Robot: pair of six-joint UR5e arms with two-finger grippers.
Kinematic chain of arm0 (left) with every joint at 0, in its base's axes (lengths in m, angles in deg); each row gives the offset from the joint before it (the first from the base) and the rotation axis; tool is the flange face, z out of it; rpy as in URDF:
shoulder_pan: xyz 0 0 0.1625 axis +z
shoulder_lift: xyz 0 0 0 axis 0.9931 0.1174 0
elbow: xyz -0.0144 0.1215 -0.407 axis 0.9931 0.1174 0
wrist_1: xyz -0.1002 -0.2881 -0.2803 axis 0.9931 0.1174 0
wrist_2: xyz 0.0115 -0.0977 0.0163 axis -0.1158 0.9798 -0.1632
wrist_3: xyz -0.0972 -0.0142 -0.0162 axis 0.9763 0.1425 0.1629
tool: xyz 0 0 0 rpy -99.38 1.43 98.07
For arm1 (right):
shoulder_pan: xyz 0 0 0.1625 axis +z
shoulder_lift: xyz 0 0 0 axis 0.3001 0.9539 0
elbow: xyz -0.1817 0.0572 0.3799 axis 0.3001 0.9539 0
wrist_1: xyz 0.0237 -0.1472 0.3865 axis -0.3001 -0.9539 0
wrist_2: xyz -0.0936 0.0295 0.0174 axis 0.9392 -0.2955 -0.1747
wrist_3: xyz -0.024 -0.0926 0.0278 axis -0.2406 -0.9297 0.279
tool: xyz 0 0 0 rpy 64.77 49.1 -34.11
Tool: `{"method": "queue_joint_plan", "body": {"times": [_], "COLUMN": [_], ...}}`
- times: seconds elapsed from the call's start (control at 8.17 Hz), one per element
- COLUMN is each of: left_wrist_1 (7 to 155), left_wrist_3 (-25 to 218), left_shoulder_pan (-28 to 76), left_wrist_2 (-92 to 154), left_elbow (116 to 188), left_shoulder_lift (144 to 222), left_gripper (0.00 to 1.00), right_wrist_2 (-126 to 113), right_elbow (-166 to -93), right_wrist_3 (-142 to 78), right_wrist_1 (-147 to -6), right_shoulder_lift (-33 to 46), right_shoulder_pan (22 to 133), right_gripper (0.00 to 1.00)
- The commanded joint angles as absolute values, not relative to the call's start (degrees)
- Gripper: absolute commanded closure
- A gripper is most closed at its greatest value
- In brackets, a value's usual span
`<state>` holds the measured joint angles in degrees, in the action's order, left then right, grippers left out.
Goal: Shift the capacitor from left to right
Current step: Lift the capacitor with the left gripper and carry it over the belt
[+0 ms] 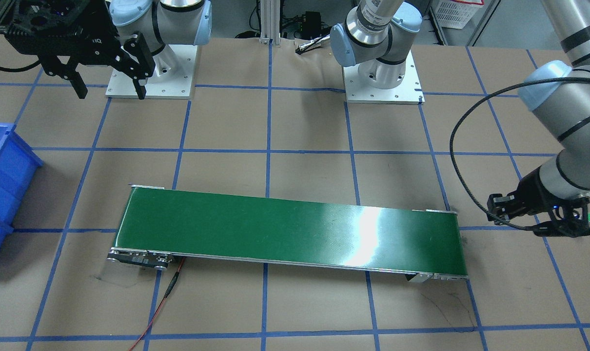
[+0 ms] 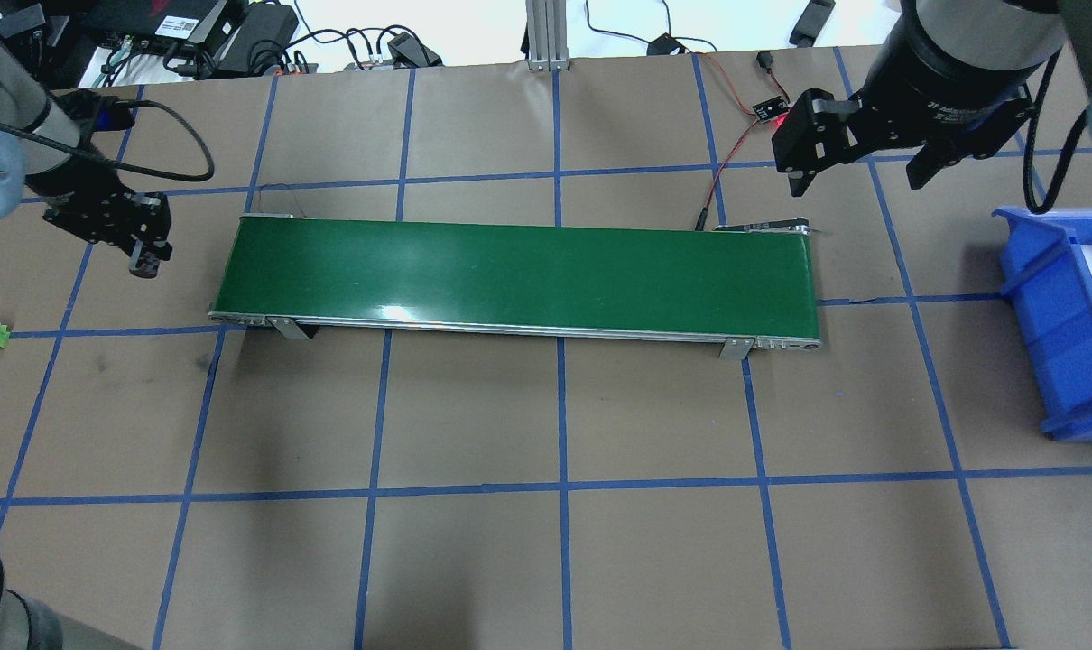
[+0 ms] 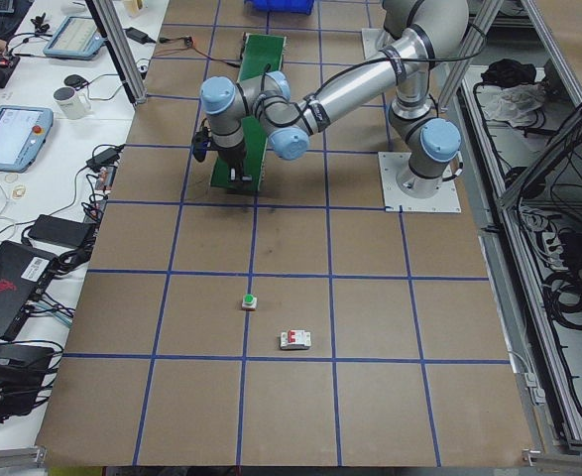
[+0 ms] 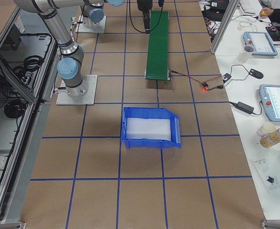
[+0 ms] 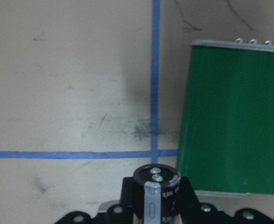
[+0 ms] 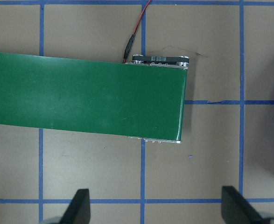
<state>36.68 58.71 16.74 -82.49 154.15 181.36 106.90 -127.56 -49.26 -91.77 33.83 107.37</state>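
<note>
The left claw [image 2: 146,255] is clamped on the capacitor [image 5: 156,189], poised over the bare counter [image 2: 474,560] just off the left end of the green belt [image 2: 510,275]; the step in hand looks to be setting it on the belt, so carry it well over the green, lower close, and release gently so it cannot roll off an edge. The right claw [image 2: 857,179] hangs spread wide and empty over the belt's other end, near the blue bin [image 2: 1042,307]
</note>
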Motion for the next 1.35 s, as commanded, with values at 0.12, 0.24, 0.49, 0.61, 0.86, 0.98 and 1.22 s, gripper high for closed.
{"method": "queue_joint_plan", "body": {"times": [0.12, 0.24, 0.49, 0.61, 0.86, 0.98, 1.22], "left_wrist_1": [36.5, 36.5, 30.8, 29.3, 29.3, 29.2, 29.2], "left_wrist_3": [65.7, 65.7, 64.9, 64.8, 66.5, 66.0, 66.2], "left_shoulder_pan": [7.3, 5.9, 3.6, 3.1, 2.9, 2.9, 2.9], "left_wrist_2": [-82.9, -82.8, -82.9, -83.0, -81.6, -81.5, -81.5], "left_elbow": [149.5, 149.6, 150.1, 150.1, 150.9, 151.7, 153.9], "left_shoulder_lift": [185.6, 186.3, 187.0, 187.3, 187.2, 187.1, 187.1], "left_gripper": [1.0, 1.0, 1.0, 1.0, 1.0, 1.0, 1.0], "right_wrist_2": [106.9, 106.9, 106.9, 106.9, 106.9, 106.9, 106.9], "right_elbow": [-127.6, -127.6, -127.6, -127.6, -127.6, -127.6, -127.7], "right_wrist_3": [-49.3, -49.3, -49.3, -49.3, -49.3, -49.3, -49.3], "right_wrist_1": [-91.7, -91.7, -91.6, -91.2, -91.2, -91.2, -91.2], "right_shoulder_lift": [33.8, 33.8, 33.8, 33.8, 33.8, 33.8, 33.8], "right_shoulder_pan": [107.4, 107.4, 107.4, 107.4, 107.4, 107.4, 107.4], "right_gripper": [0.0, 0.0, 0.0, 0.0, 0.0, 0.0, 0.0]}}
